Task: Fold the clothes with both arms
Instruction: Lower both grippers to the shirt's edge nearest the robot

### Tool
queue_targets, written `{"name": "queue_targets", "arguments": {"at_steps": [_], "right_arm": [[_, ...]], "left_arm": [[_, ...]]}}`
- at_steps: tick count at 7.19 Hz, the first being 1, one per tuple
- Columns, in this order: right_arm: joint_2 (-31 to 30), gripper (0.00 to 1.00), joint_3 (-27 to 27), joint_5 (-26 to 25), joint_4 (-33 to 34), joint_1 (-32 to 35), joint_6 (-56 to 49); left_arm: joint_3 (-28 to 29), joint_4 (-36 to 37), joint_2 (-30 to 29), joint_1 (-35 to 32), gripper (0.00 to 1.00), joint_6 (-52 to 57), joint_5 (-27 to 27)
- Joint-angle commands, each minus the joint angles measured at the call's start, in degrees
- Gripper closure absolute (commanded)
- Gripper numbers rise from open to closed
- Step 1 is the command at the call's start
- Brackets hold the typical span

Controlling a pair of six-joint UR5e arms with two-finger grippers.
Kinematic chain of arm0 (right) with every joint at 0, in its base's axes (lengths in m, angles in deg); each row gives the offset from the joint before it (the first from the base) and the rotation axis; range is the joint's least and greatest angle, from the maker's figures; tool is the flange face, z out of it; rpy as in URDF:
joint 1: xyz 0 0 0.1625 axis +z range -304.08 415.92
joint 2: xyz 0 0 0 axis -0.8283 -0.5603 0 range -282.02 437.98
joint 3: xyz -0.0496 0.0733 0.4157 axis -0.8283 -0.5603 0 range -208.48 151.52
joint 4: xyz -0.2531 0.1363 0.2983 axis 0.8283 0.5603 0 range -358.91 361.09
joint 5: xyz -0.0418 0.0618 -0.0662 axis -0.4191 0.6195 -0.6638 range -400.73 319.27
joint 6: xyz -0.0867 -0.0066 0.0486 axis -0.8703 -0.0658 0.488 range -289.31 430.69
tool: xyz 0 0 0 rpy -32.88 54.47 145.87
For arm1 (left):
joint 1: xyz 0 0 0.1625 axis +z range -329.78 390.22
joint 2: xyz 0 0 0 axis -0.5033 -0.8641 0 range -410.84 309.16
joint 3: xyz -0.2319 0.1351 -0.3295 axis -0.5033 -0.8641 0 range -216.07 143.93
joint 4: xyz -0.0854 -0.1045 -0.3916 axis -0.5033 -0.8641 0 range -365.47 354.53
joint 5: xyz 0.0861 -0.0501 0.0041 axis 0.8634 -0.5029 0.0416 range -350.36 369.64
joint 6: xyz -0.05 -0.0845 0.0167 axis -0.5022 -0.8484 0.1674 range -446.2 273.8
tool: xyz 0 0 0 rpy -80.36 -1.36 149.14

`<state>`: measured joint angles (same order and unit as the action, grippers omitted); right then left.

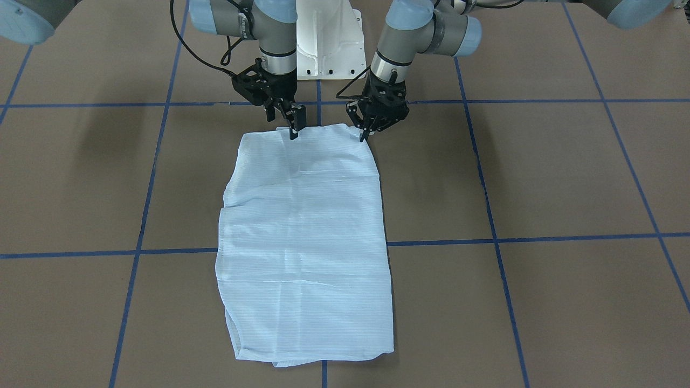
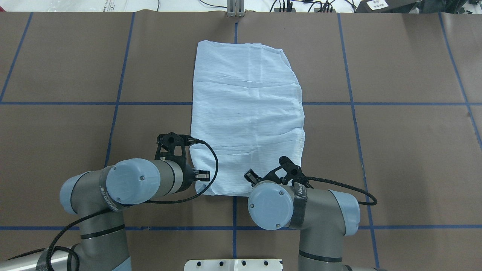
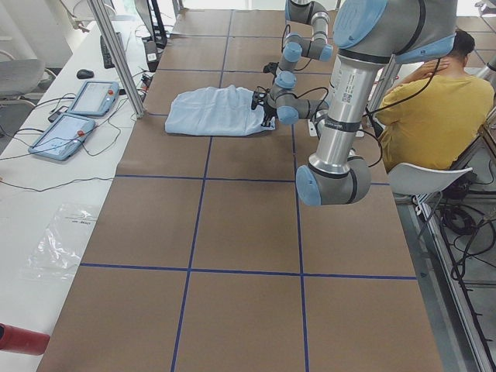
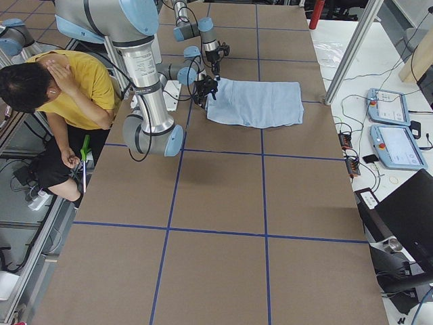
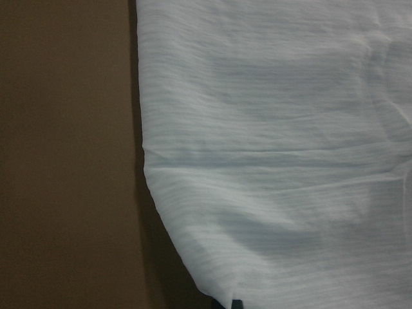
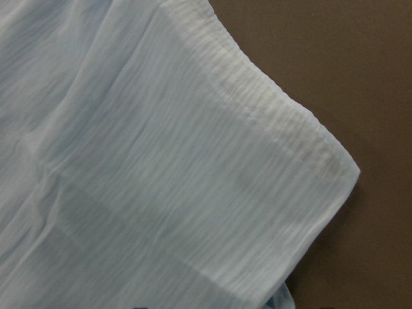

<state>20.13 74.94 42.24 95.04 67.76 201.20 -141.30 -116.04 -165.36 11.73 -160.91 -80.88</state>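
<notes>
Brown matte table point(image 1: 539, 172), gridded with blue tape lines point(image 1: 539, 101). Laid along its middle, already folded into a long rectangle running away from the robot's base: pale blue shirt point(image 1: 302, 226), sleeves and collar out of sight.

At the short edge nearest the base, left hand point(image 1: 364, 134) touching the corner. Right hand point(image 1: 294, 130) tips-down on the same edge, some way in from the other corner. Fingers shut on the left, still wide open on the right. Cannot tell whether cloth is actually pinched, as the wrist views show only fabric and table.

Judged step: taking this edge to carry it over toward the far end.
- Catch every layer at each grip before lifting, not just the top one.
- Raise both hands level and together, keeping the edge lightly taut between them.
- Travel straight along the shirt's length so the side edges stack.
- Lower before letting go.

Thin, limp weave with fine stripes, soft horizontal creases and a stitched hem point(image 6: 277, 116). Likely to sag between the grips and to drag its lower layers along.
</notes>
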Motion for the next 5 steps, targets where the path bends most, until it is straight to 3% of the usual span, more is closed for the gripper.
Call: {"name": "queue_targets", "arguments": {"at_steps": [1, 3, 5], "right_arm": [[1.4, 0.11, -1.9, -1.5, -0.2, 0.0, 0.2], [1.4, 0.18, -2.3, -1.7, -0.2, 0.1, 0.3], [1.6, 0.42, -3.0, -2.1, -0.2, 0.1, 1.6]], "left_arm": [[-0.1, 0.0, 0.0, -0.1, 1.00, 0.0, 0.0], [-0.3, 0.0, 0.1, -0.1, 1.00, 0.0, 0.0], [-0.4, 0.0, 0.1, -0.1, 1.00, 0.0, 0.0]]}}
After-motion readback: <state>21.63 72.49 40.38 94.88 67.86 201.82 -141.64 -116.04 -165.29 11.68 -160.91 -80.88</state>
